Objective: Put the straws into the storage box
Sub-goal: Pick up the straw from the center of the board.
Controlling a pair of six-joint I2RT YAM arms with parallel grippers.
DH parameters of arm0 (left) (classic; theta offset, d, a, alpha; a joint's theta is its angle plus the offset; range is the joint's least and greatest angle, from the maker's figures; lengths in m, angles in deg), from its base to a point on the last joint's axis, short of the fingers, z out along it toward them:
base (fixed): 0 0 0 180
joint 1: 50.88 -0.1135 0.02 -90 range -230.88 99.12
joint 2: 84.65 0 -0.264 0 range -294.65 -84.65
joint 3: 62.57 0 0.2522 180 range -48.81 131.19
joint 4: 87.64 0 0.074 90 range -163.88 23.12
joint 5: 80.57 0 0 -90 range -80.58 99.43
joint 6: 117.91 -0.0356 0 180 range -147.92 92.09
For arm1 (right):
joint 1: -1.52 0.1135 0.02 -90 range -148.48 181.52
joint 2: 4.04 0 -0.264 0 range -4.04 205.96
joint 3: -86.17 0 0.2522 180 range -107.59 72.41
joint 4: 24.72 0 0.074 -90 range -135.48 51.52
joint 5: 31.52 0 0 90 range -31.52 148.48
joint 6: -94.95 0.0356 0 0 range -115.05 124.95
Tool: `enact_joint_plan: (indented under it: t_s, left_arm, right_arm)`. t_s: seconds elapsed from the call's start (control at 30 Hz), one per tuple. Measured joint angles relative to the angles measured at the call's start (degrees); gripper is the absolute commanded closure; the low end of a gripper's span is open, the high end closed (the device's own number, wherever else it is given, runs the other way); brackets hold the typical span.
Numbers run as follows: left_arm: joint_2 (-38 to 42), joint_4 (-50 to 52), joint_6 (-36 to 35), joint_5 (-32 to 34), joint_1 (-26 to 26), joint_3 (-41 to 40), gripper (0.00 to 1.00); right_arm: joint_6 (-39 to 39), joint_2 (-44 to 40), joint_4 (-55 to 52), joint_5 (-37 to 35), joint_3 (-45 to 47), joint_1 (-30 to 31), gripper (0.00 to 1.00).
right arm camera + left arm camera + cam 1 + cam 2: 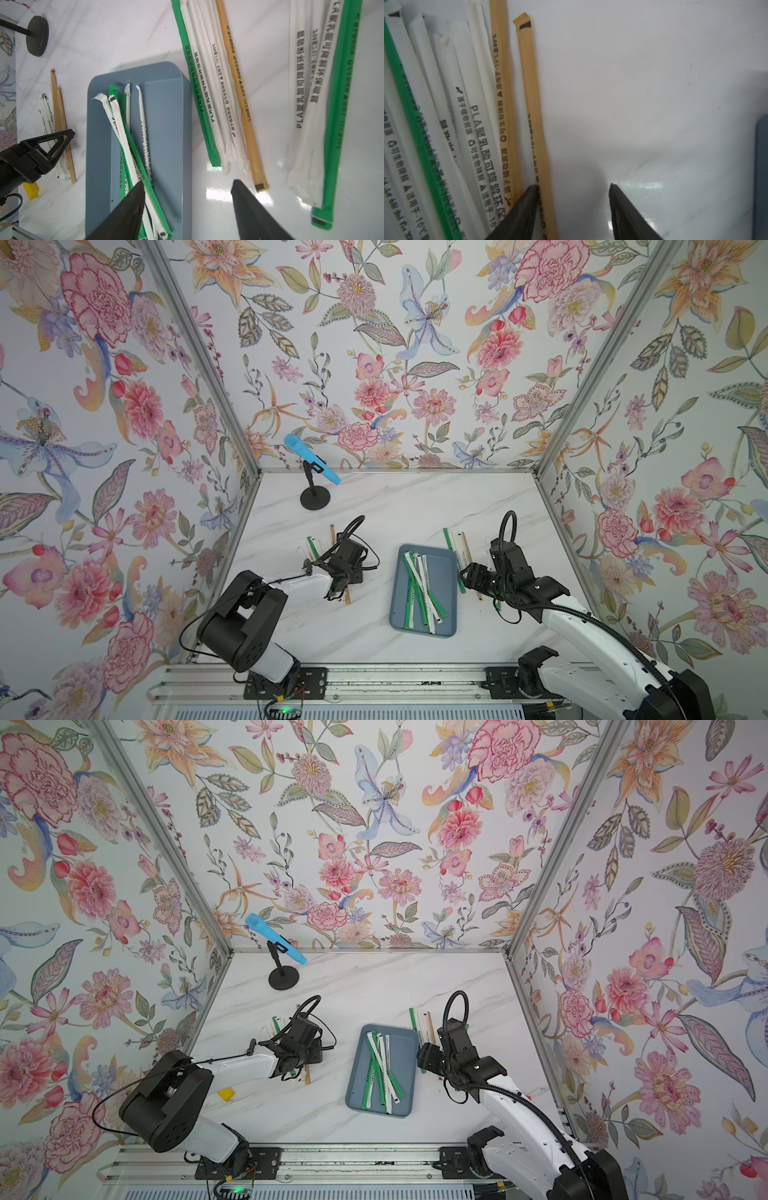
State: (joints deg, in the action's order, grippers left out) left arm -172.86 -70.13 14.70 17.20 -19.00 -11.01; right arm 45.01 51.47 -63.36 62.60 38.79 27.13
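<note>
Marble tabletop (415,506) is seen, the storage box (444,572) centred, straws (424,593) inside and at its 9 and 3 o'clock. A tan straw (533,104), just inside one finger of the empty, part-open left gripper (573,186), could be pushed aside if landed on. The right gripper (188,181), open and empty, is held at the box's 3 o'clock.

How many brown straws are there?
3. Two brown straws lie side by side at the left gripper. The third lies beside the box, near the right gripper. More may be hidden.
</note>
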Motion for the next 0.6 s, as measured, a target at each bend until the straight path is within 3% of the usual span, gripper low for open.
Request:
enact_joint_plan:
  t_s: [0.17, 0.3, 0.6]
  left_arm:
    - [-0.85, -0.98, -0.5, 0.11, -0.02, 0.0, 0.79]
    - [-1.46, -2.43, -0.9, -0.04, 0.0, 0.0, 0.94]
    - [1.31, -3.39, -0.15, -2.1, 4.9, 1.11, 1.0]
  right_arm:
    - [-0.22, -0.28, 0.0, 0.02, 0.0, -0.31, 0.32]
    - [-0.26, -0.31, -0.02, 0.15, 0.0, -0.59, 0.32]
    - [-0.28, -0.68, -0.09, 0.2, 0.0, -0.63, 0.32]
